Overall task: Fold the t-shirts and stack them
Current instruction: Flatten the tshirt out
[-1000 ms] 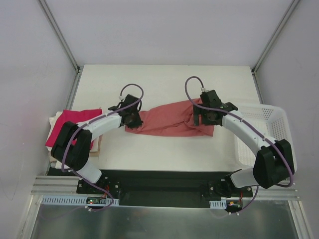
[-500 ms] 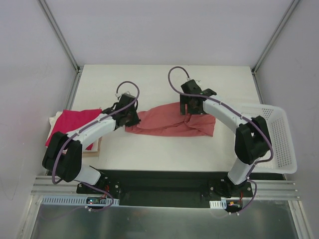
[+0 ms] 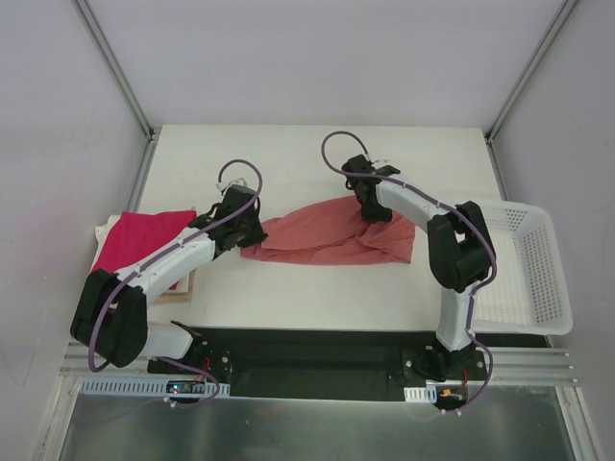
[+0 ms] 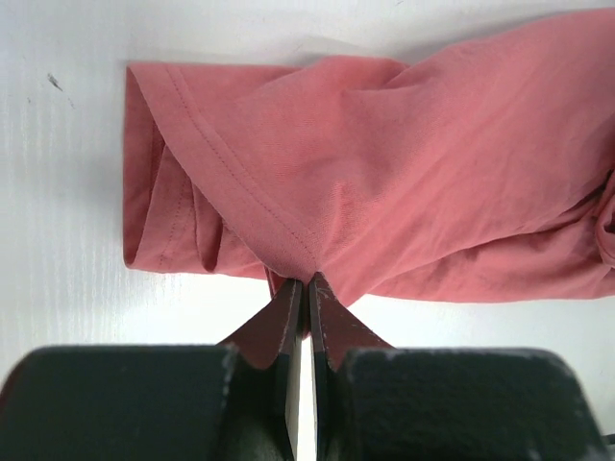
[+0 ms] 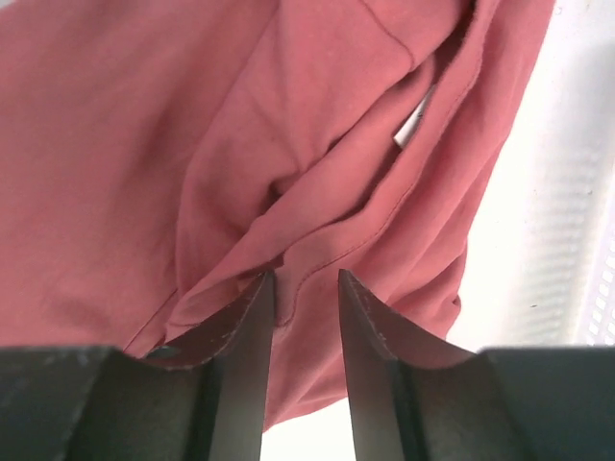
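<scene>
A salmon t-shirt lies bunched lengthwise across the middle of the table. My left gripper is at its left end, shut on a pinch of fabric; the hem runs up from the pinch. My right gripper is over the shirt's back right part. Its jaws stand a narrow gap apart, with a seamed fold of the salmon t-shirt lying in the gap and not visibly squeezed. A magenta folded t-shirt rests on cream ones at the table's left edge.
A white mesh basket stands at the right edge of the table, and its wall shows in the right wrist view. Bare white table lies behind the shirt and in front of it.
My right arm has swung left and back, from the shirt's right end to its back edge, and its jaws have narrowed from wide open. The left gripper stayed shut on the shirt's left end.
</scene>
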